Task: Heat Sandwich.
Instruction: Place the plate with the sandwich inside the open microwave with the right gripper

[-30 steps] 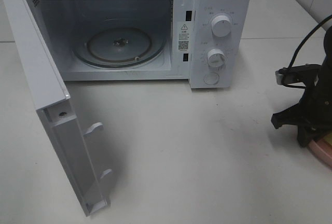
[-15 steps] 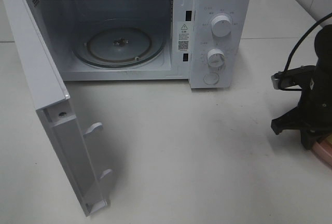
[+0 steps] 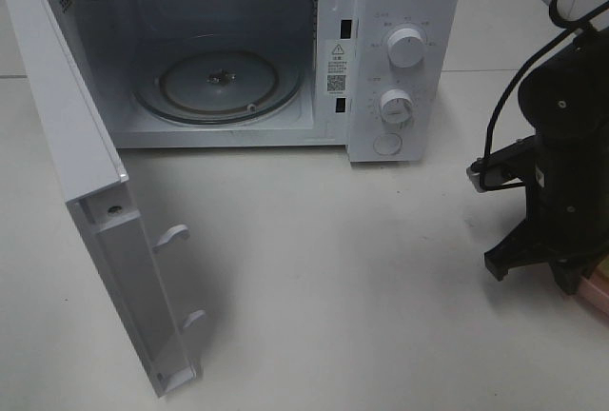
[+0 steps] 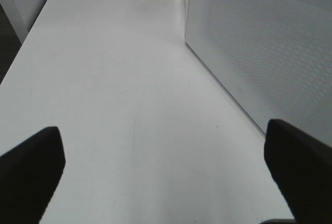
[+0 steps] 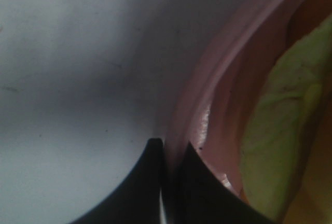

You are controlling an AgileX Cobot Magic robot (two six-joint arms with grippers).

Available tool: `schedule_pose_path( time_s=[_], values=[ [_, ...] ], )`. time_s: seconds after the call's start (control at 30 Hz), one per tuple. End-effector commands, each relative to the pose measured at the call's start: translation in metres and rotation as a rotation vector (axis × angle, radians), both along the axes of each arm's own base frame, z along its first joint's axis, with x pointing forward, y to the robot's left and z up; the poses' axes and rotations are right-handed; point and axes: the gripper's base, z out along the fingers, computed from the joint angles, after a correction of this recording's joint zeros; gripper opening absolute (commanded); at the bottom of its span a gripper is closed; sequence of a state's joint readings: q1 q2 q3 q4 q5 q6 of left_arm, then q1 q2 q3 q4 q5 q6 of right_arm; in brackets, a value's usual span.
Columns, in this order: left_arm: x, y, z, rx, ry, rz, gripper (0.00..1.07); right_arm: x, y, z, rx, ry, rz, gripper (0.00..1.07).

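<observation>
Sandwich (image 5: 280, 130) sits on a pink plate (image 3: 599, 289) at the right edge of the surface (image 3: 362, 268), well apart from the microwave (image 3: 285, 49). From the high camera we see only a sliver of that plate, because the right arm (image 3: 566, 164) stands over it. The sandwich itself is hidden there. The microwave door (image 3: 95, 202) hangs wide open, and nothing lies on the glass turntable (image 3: 221, 83).

From the left wrist, the left gripper (image 4: 166, 175) is released and holds nothing. Its fingers are spread wide over the surface beside a white dotted panel (image 4: 259, 53).

From the right wrist, the right gripper (image 5: 165, 187) is clenched on the plate's rim, one finger outside the lip and one inside. The yellow-green filling lies just beyond.

We judge the sandwich soft, light and loosely stacked. Squeezing the bread would crush it and could push the filling out, so the stiff plate is the better place to take hold. A pinch at the rim is off-centre, though, and the glazed lip looks slick, so we expect the plate to want to tip or slip. Keeping it level and moving slowly would matter.
</observation>
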State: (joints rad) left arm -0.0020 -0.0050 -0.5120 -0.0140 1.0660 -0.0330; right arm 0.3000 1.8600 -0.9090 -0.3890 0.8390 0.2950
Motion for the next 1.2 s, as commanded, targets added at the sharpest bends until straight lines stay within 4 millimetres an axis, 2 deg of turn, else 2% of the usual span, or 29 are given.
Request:
schedule_pose_path(
  time_s=[0.03, 0.27, 0.5, 0.63, 1.2],
  values=[
    [-0.003, 0.000, 0.001, -0.003, -0.017, 0.004, 1.02, -0.007, 0.003, 0.001, -0.046, 0.048, 0.016, 0.00],
    [-0.003, 0.000, 0.001, -0.003, -0.017, 0.004, 1.02, -0.013, 0.012, 0.007, -0.081, 0.073, 0.055, 0.00],
    [-0.003, 0.000, 0.001, -0.003, -0.017, 0.004, 1.02, -0.024, 0.022, 0.039, -0.086, 0.013, 0.098, 0.00],
    [-0.003, 0.000, 0.001, -0.003, -0.017, 0.004, 1.02, -0.032, 0.026, 0.049, -0.089, 0.002, 0.119, 0.00],
    [-0.003, 0.000, 0.001, -0.003, -0.017, 0.004, 1.02, -0.074, 0.041, 0.066, -0.091, -0.018, 0.243, 0.00]
  ],
)
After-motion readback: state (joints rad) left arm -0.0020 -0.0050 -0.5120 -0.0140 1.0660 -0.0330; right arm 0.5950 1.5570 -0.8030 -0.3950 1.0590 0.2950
